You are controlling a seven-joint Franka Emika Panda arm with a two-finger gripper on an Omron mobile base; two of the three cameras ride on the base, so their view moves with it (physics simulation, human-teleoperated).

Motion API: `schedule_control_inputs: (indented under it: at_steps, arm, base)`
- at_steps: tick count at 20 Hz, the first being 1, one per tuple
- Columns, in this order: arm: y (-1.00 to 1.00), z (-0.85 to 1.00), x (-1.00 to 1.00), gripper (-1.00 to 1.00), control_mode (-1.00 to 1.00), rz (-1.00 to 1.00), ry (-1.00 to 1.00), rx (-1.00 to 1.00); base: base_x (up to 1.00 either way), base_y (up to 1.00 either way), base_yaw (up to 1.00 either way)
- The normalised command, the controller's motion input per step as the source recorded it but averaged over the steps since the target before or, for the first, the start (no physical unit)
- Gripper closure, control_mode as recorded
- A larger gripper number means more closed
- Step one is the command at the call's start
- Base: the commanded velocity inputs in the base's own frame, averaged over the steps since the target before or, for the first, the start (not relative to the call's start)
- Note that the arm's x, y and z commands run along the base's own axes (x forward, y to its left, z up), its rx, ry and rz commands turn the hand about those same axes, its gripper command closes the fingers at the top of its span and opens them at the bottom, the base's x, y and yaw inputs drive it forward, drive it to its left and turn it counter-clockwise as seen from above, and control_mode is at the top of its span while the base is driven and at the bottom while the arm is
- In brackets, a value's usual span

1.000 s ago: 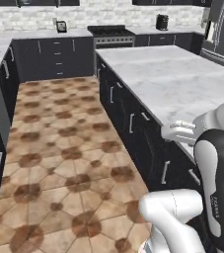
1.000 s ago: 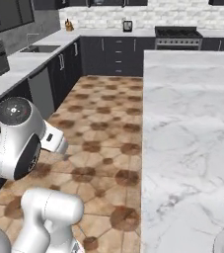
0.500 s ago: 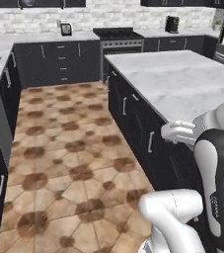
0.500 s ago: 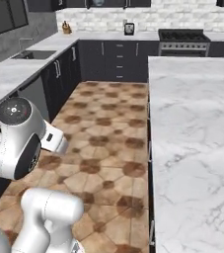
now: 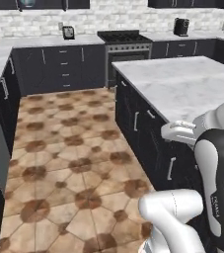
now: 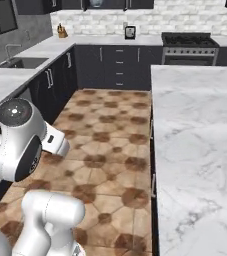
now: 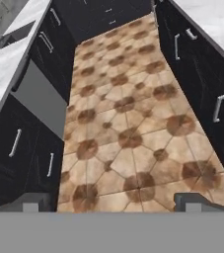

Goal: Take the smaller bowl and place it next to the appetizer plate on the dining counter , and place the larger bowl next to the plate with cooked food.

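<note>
Right of the brown tiled floor [image 5: 74, 163], long white-marble dining counter [image 6: 195, 130] on dark cabinets; two-finger gripper [image 7: 114, 203] spread wide, holding nothing.

Glossy white rounded arm [image 5: 175, 212], dark joint covers, small grey fingertips [image 7: 31, 202].
</note>
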Motion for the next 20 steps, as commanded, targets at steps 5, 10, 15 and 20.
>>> schedule_control_inputs:
  at_steps: [5, 10, 15, 20]
  arm:
    - [0.0, 0.0, 0.0, -1.0, 1.0, 0.0, 0.0, 0.0]
    - [0.0, 0.0, 0.0, -1.0, 1.0, 0.0, 0.0, 0.0]
    - [0.0, 0.0, 0.0, -1.0, 1.0, 0.0, 0.0, 0.0]
    - [0.0, 0.0, 0.0, -1.0, 1.0, 0.0, 0.0, 0.0]
  base:
    - [0.94, 0.57, -0.03]
    - [0.97, 0.28, 0.0]
    - [0.99, 0.09, 0.0]
    - [0.99, 0.22, 0.0]
